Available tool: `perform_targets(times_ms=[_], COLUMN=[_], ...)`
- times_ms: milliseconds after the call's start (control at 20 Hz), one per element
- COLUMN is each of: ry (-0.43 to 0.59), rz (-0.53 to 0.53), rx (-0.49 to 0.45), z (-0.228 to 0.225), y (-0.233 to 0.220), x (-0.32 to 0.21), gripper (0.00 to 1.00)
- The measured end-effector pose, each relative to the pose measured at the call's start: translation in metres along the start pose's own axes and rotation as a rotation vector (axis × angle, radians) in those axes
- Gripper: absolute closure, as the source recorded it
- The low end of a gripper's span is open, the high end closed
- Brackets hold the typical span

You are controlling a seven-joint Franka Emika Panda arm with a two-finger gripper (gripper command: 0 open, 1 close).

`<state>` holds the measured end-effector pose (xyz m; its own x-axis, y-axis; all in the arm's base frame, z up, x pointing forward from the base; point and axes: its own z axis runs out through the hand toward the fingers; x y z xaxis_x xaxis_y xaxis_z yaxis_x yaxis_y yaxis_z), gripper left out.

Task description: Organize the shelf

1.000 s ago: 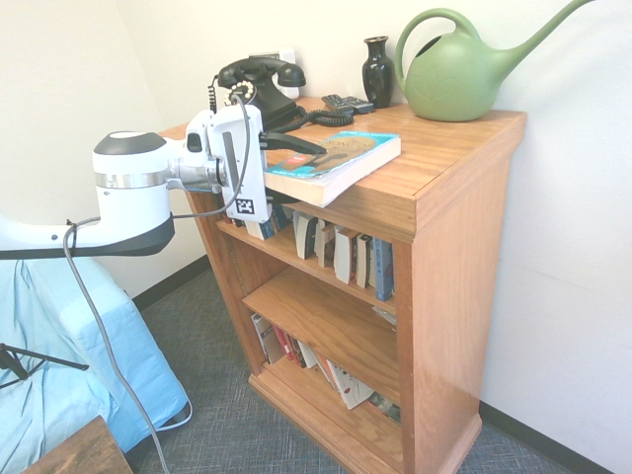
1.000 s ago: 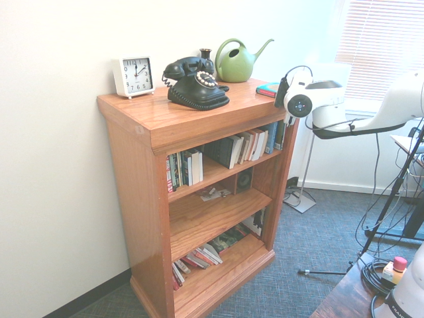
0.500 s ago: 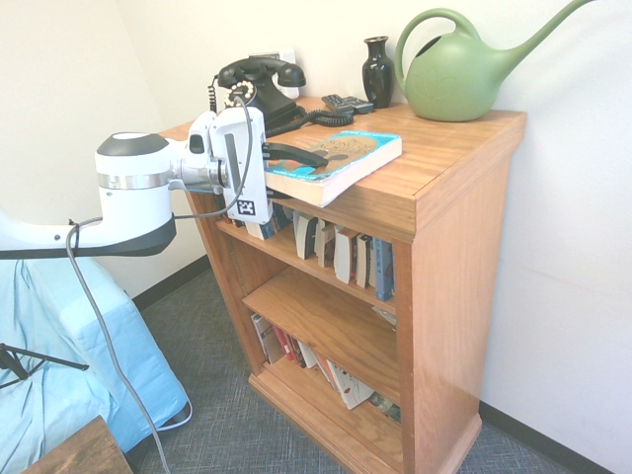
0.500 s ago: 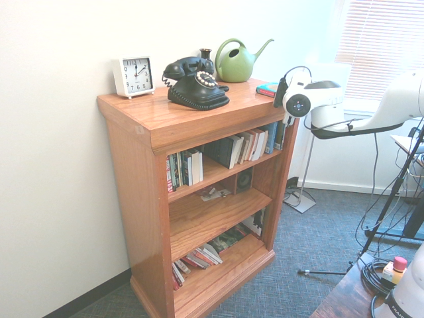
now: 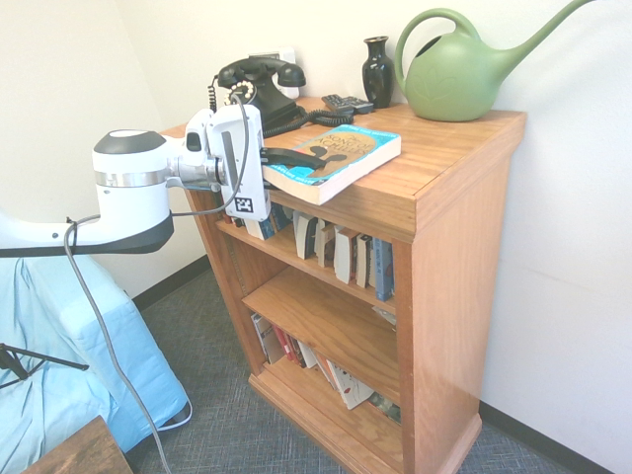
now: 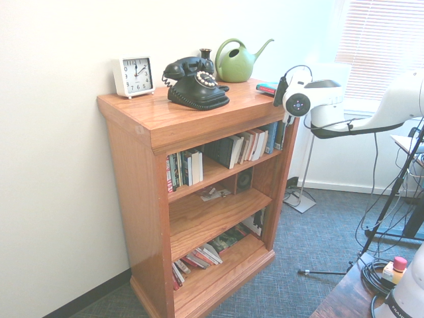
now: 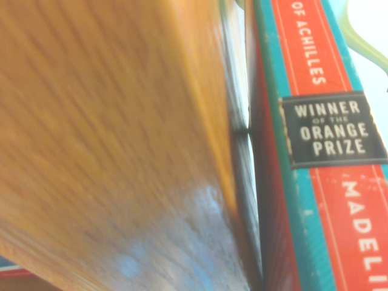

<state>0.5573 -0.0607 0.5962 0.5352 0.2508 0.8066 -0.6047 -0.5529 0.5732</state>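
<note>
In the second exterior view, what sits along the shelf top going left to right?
White alarm clock → black rotary telephone → green watering can → teal book → end effector, shut on the book.

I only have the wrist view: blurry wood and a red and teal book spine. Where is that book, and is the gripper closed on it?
Observer: The book lies flat on the shelf top, one end overhanging the front edge.
Operator: And the gripper?
Observer: The gripper is shut on the book at that overhanging end.
Operator: Anything right behind it?
Observer: A black telephone stands behind, and a green watering can at the far corner.
</note>
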Motion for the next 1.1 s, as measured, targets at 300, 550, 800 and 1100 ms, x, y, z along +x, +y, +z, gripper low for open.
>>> perform_targets(times_ms=[300, 550, 800, 1100], ry=[-0.045, -0.106, -0.175, -0.256], rz=[0.106, 0.225, 0.360, 0.479], rx=[0.011, 0.036, 0.108, 0.237], z=[-0.026, -0.062, -0.107, -0.154], y=[0.021, 0.065, 0.108, 0.120], x=[0.010, -0.002, -0.036, -0.091], gripper=[1.00, 1.00, 1.00, 1.00])
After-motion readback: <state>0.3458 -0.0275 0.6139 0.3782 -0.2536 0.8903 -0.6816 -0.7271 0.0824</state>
